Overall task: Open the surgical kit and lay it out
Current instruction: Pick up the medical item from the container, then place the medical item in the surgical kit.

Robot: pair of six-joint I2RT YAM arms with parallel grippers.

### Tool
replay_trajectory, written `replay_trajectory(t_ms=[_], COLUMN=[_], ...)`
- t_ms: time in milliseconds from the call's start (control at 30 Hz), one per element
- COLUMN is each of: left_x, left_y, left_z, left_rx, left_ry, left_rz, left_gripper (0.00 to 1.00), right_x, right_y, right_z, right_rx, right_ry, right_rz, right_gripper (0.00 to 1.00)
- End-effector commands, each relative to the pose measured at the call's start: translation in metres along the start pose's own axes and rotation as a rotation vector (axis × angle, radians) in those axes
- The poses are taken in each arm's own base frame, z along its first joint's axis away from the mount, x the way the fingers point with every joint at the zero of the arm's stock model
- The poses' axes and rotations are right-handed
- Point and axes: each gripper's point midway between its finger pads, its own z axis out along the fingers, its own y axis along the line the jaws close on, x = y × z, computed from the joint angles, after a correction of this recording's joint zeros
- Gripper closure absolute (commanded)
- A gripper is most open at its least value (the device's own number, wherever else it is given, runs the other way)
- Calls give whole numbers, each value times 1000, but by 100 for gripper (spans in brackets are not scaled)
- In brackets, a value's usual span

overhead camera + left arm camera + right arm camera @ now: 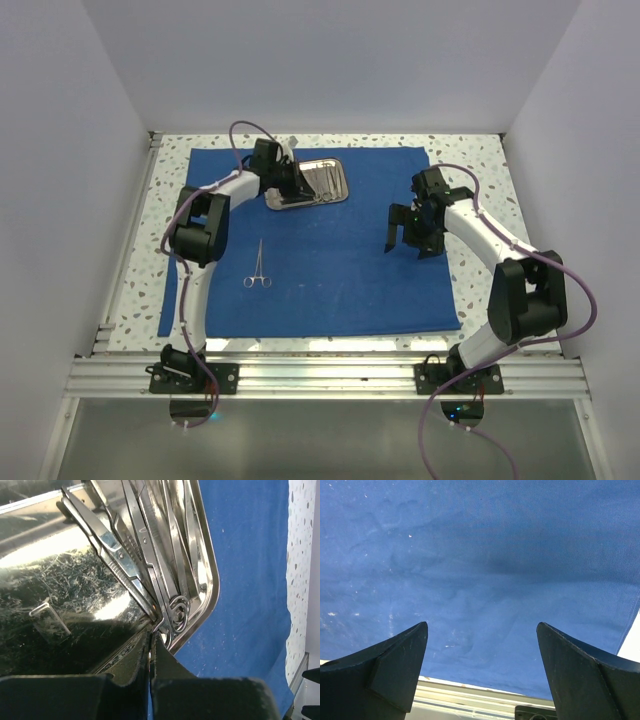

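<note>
The left fingers are clenched at the rim of the tray, by the ring handles of the tools inside; what is pinched cannot be told. Only 1 tool should be lifted, slowly, so others are not dragged. The right fingers are spread wide over the blue cloth, where 1 forceps is laid out.

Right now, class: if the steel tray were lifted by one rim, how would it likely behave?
The steel tray would probably stay rigid, being polished metal. The loose instruments inside would likely slide toward the low side; they already crowd one rim. Its smooth rim may slip between the fingers of the left gripper.
</note>
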Motion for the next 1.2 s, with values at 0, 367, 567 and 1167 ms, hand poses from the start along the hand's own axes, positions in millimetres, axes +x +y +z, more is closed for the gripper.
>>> replay_trajectory(t_ms=[0,367,567,1167], left_x=[-34,-63,-56,80], left_y=[-16,-49,-58,-45], left_z=[-14,-38,-52,-173], left_rx=[4,50,62,-97], left_ry=[-60,-112,-102,-31], left_rz=[66,115,139,112], left_gripper=[100,100,100,100], right_x=[-8,-6,-5,-2], right_y=[3,3,4,10], right_z=[-2,-4,-4,-4], right_rx=[-16,-23,-32,-76], right_ry=[-22,-30,-32,-36], right_rz=[-2,-3,-1,1], right_gripper=[6,6,6,6])
